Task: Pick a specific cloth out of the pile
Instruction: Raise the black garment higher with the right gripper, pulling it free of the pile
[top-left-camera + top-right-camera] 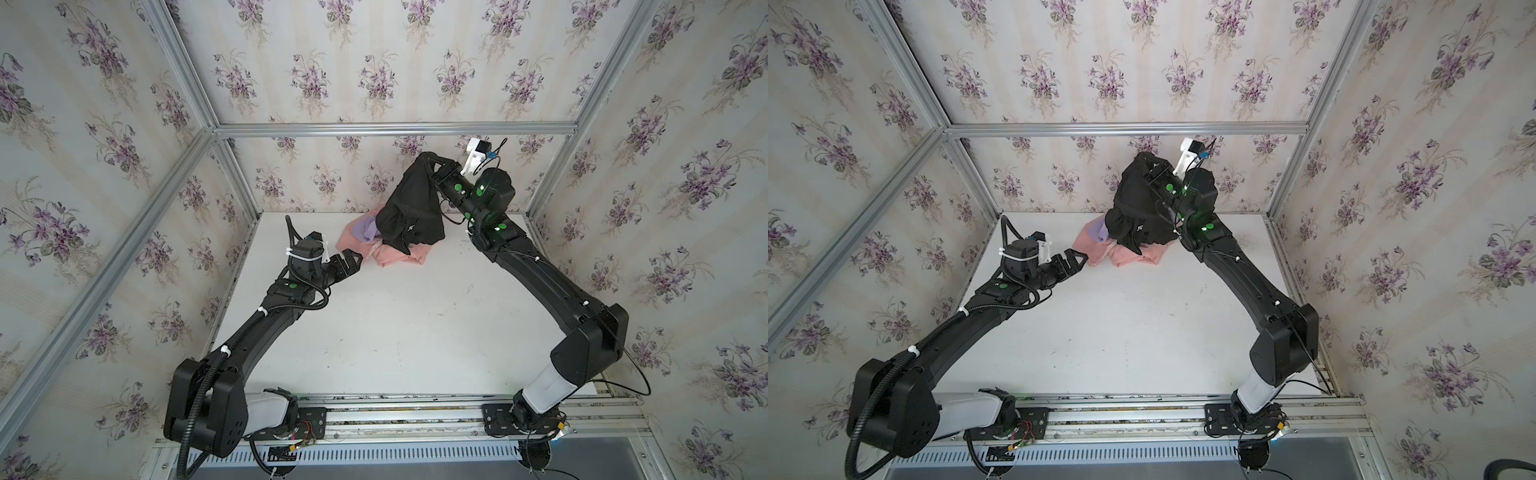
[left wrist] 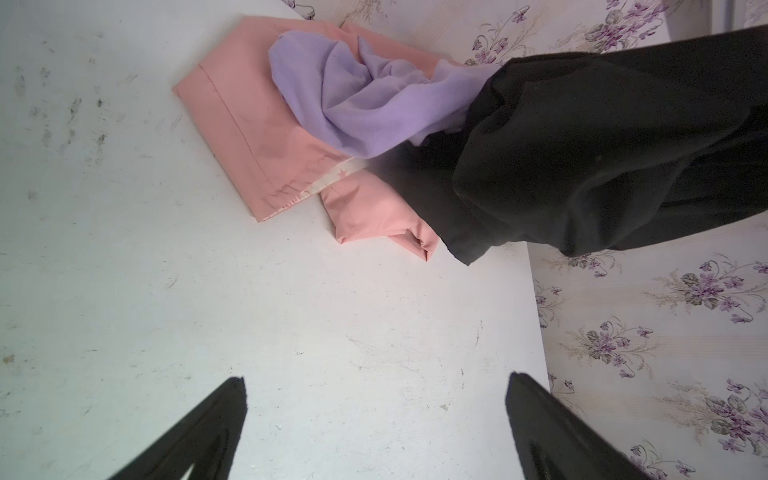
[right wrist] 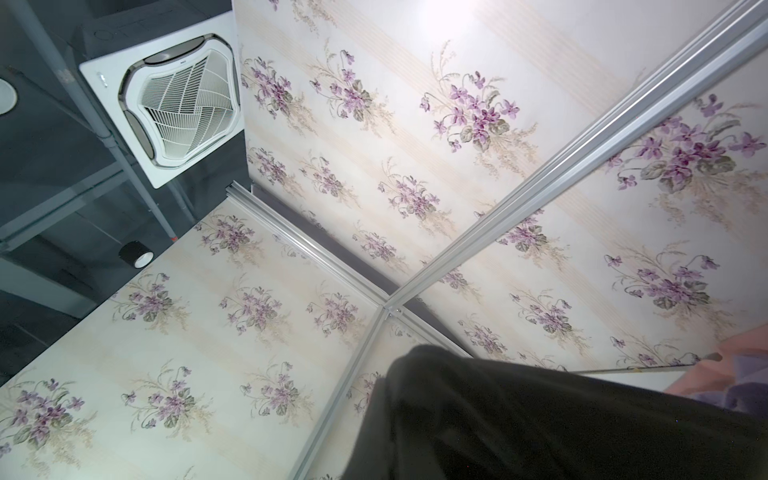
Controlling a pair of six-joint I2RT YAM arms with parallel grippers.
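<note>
- In both top views the right gripper [image 1: 430, 160] is clamped tight on a bunched top edge of the black cloth [image 1: 409, 208], held high near the floral wallpaper [image 1: 332, 83] at the back. The garment hangs in a long drape, its hem over the pile [image 1: 399, 255] at the far edge of the white table [image 1: 395, 324].
- The rest of the pile lies on the table: a salmon-pink cloth [image 1: 409, 257] underneath and a crumpled lavender cloth [image 1: 365, 228] on top, showing to the left of the black drape.
- The left gripper [image 1: 356, 259] is held well above the table just left of the pile, its jaws spread wide and empty. Its tips are close to the pink edge, but clear of it.
- The left wrist view shows two dark fingers [image 2: 208, 428] standing far apart over bare table, with nothing between them. Beyond them the salmon-pink cloth [image 2: 232, 137] lies flat and the lavender cloth [image 2: 353, 95] is heaped on it. The black cloth [image 2: 602, 145] hangs across both — whether its hem clears them cannot be told.
- The right wrist view looks upward at wallpaper, an aluminium frame [image 3: 540, 174] and a ceiling vent [image 3: 183, 99]. The black cloth [image 3: 540, 415] fills the near corner and hides the jaws, with slivers of pink and lavender at the edge.
</note>
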